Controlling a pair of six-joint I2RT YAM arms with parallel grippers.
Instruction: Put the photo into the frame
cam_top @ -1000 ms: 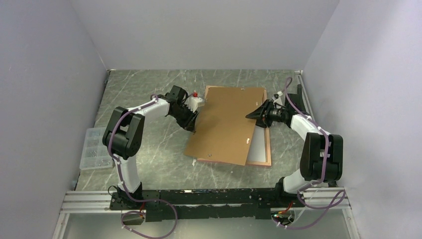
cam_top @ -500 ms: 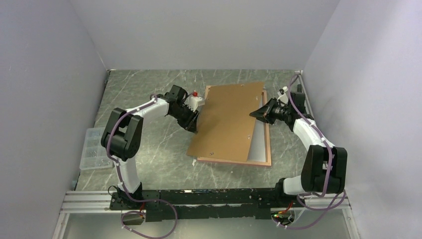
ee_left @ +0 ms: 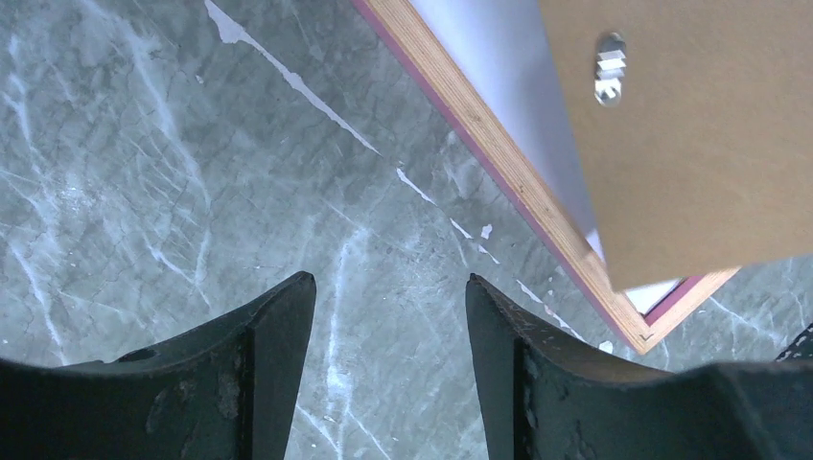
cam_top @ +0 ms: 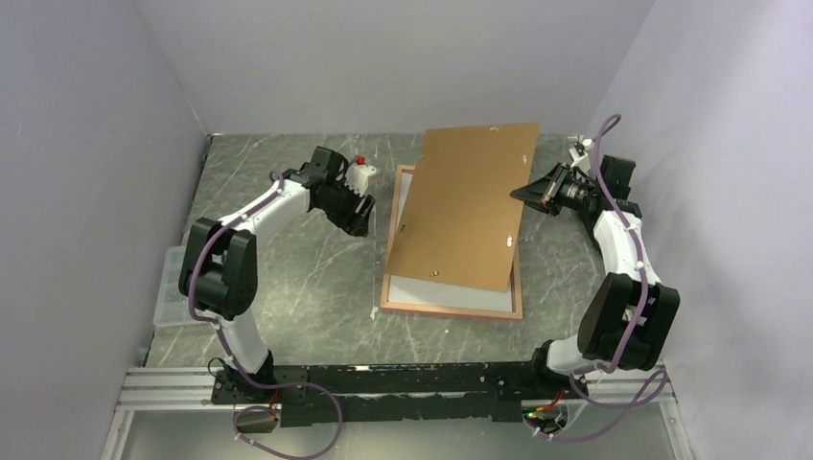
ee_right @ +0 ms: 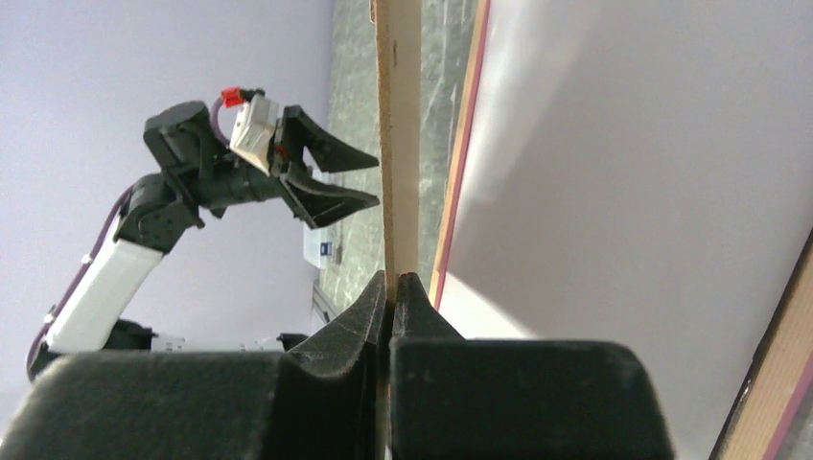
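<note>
The frame lies rear side up on the table, with a pink border and light wood rim. A plain white sheet fills its inside and looks like the photo's white back; no printed side shows. My right gripper is shut on the right edge of the brown backing board and holds it tilted above the frame. The pinch shows in the right wrist view on the board's thin edge. My left gripper is open and empty over bare table, left of the frame's far corner.
A clear plastic parts box sits at the table's left edge. Grey walls close in the left, back and right sides. Metal turn tabs stick out of the board. Small white flecks lie on the marble next to the frame.
My right gripper has raised the board's right edge and carried it back and right, uncovering the white sheet in the frame. My left gripper has risen and moved slightly toward the back.
</note>
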